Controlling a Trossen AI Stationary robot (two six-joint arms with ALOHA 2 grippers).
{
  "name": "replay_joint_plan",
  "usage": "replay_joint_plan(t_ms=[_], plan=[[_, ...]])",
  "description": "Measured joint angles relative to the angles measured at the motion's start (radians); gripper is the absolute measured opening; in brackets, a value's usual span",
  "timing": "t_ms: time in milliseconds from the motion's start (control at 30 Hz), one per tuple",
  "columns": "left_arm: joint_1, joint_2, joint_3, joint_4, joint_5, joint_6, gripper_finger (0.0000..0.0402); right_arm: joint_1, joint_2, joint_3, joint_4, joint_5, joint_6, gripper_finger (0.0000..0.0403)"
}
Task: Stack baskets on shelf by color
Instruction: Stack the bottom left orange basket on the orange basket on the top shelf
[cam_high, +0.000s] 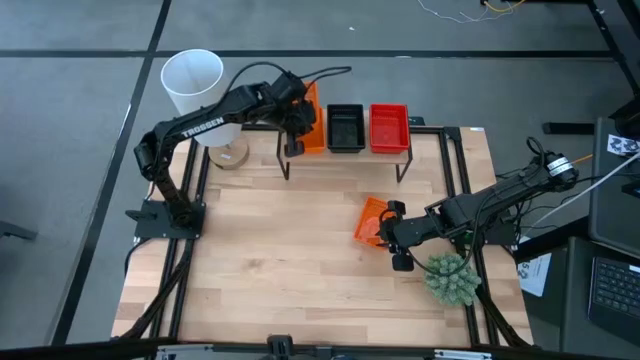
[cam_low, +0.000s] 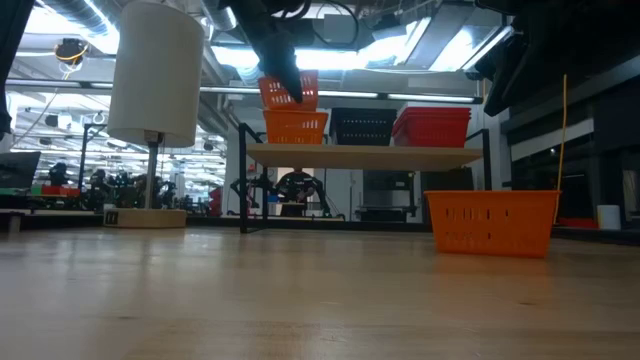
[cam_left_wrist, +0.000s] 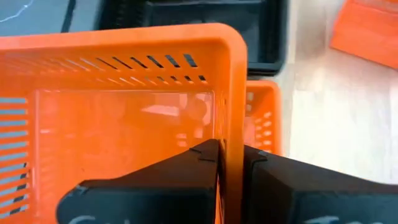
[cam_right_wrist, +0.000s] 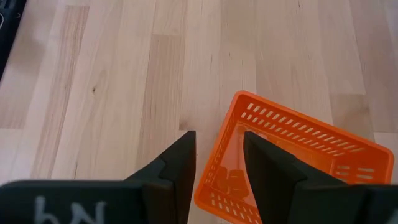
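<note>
The left end effector (cam_left_wrist: 231, 163) pinches the rim of an orange basket (cam_left_wrist: 124, 106), one finger inside the wall and one outside, and holds it tilted in the air above the left end of the shelf (cam_low: 365, 155). Directly beneath sits another orange basket (cam_low: 296, 127), resting on the shelf top. Next along the shelf comes a black basket stack (cam_high: 346, 127), then a red basket stack (cam_high: 389, 128) at the right end (how many are nested in each cannot be told).

The right end effector (cam_right_wrist: 219, 163) is well above the tabletop (cam_high: 290, 250), its fingers part open in the air above a third orange basket (cam_right_wrist: 292, 149), which stands on the wood well in front of the shelf.

Near the tabletop's left rear corner, on the wood, stands a white lamp (cam_high: 196, 84), and a green plant-like tuft (cam_high: 450, 278) lies near the right edge.
</note>
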Motion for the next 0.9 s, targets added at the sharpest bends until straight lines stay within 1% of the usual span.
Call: replay_joint_plan(t_ms=[233, 900], plan=[[-0.035, 0.000, -0.026, -0.021, -0.002, -0.004, 0.0000, 0.000, 0.000, 0.000, 0.000, 0.000, 0.000, 0.0133], [-0.048, 0.000, -0.026, -0.019, -0.004, -0.053, 0.0000, 0.000, 0.000, 0.000, -0.007, 0.000, 0.001, 0.0133]])
